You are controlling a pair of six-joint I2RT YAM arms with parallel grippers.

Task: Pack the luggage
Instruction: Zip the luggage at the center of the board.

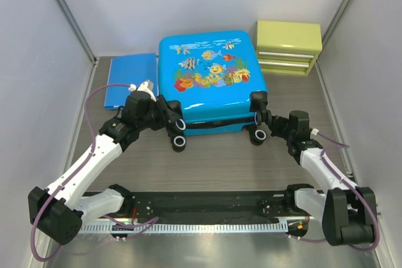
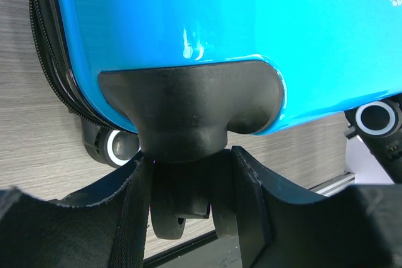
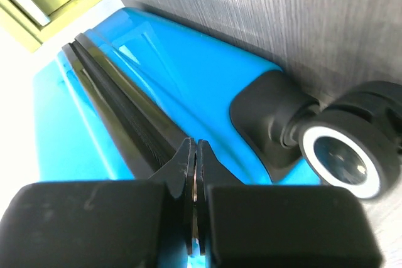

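Blue suitcase: left jaws pinch a wheel; right jaws, pressed together at the zip, may grip nothing and slip off.

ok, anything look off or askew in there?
Not the luggage: its zipper seam looks shut along the wheel edge, teeth together, so the shells are closed flush. The left pincer is closed around a wheel, and the right pincer is shut by the seam.
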